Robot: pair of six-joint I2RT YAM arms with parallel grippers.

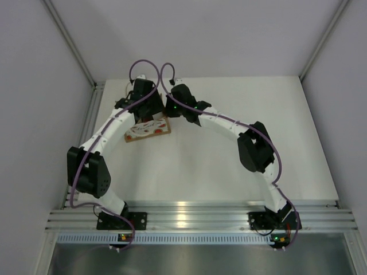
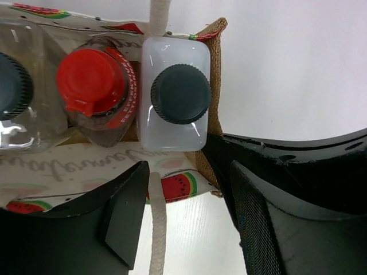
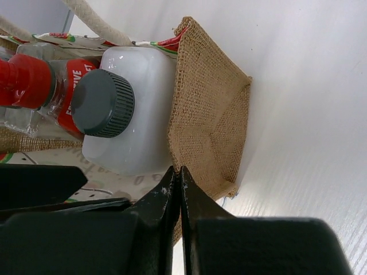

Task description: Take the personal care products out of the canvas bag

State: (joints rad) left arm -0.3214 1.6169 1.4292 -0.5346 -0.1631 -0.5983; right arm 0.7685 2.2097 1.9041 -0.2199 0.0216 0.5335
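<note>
The canvas bag [image 1: 148,130] stands at the far left of the table, with both wrists over it. Inside it are a white bottle with a dark round cap [image 2: 175,94], a red bottle with a red cap [image 2: 94,86] and a clear bottle with a dark cap [image 2: 11,91]. My left gripper [image 2: 186,220] hangs open just above the bag's near wall. A white rope handle [image 2: 156,229] runs between its fingers, untouched by them. My right gripper [image 3: 179,172] is shut on the rim of the bag's burlap end wall [image 3: 212,126], beside the white bottle [image 3: 143,114].
The bag's watermelon-print side [image 2: 178,186] faces the left wrist camera. Grey walls [image 1: 34,86] close in the table on the left, right and back. The white tabletop [image 1: 229,172] stretches in front of the bag to the metal rail at the near edge.
</note>
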